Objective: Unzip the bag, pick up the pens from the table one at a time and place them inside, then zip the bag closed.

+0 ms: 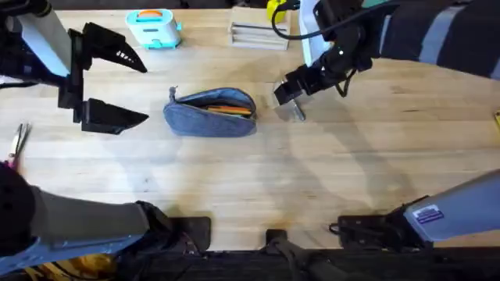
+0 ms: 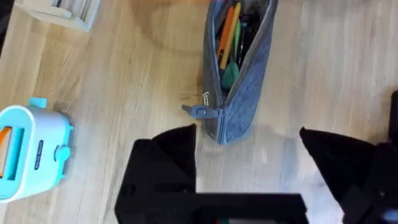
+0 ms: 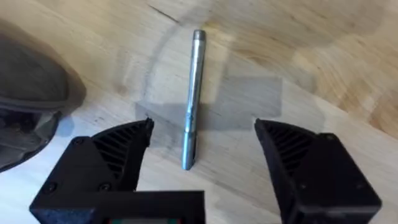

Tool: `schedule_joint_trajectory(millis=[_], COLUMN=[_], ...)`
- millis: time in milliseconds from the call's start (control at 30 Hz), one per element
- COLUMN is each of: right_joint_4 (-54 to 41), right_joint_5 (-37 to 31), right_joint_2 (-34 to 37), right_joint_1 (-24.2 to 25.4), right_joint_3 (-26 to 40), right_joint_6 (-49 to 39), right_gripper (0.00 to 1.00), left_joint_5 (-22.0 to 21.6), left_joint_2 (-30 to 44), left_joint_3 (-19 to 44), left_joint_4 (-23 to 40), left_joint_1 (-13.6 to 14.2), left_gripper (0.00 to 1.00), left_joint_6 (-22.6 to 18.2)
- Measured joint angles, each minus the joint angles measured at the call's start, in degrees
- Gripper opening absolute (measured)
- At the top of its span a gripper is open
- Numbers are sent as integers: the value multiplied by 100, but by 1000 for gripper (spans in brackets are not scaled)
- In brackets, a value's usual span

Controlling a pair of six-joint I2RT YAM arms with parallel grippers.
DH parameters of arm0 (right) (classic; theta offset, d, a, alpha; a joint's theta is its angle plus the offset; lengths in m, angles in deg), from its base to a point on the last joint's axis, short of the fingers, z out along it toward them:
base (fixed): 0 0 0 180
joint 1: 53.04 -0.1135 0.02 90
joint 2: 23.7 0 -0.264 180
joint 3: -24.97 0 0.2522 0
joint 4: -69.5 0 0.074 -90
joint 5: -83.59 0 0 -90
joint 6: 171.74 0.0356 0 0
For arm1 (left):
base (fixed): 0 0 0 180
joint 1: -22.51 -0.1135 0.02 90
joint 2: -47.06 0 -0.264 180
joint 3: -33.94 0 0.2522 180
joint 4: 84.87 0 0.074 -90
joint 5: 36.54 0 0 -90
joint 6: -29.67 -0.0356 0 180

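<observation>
A robot lab bench: plank table (image 1: 328, 164), toy toaster (image 1: 153, 28), two mounted arms.

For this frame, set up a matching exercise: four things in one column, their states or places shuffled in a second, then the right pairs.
Things:
1. bag
2. pen
3. left gripper
4. toy toaster

States:
A. lying flat on the table between open black fingers
B. unzipped, with orange and green items showing inside
C. open, holding nothing, beside the bag's zipper-pull end
D. turquoise, standing near the table's far edge

Pairs: 1-B, 2-A, 3-C, 4-D
</observation>
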Motion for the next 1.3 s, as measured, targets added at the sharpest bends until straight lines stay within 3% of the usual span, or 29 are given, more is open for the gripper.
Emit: schedule_joint_trajectory(millis=[233, 500, 767, 867, 933, 1033, 1300], right_joint_4=[548, 567, 498, 518, 538, 566, -180], right_joint_5=[-1095, -1091, -819, -821, -836, -1050, -1510], right_joint_2=[2, 297, 408, 422, 430, 441, 352], right_joint_1=[-718, -720, -701, -697, -689, -677, -729], right_joint_3=[-203, -246, -131, -120, -114, -94, 102], right_joint_6=[93, 576, 681, 689, 682, 685, 584], right_gripper=[998, 982, 707, 558, 413, 47, 43], left_joint_5=[1, 1, -1, 1, -1, 1, 1], left_joint_2=[0, 0, 0, 0, 0, 0, 0], left_joint_3=[0, 0, -4, -4, -4, -7, -7], left_joint_4=[0, 0, 0, 2, 1, 0, 2], left_joint_1=[0, 0, 0, 0, 0, 0, 0], left_gripper=[993, 994, 993, 994, 993, 992, 993], left_joint_6=[-1, -1, -1, -1, 0, -1, 1])
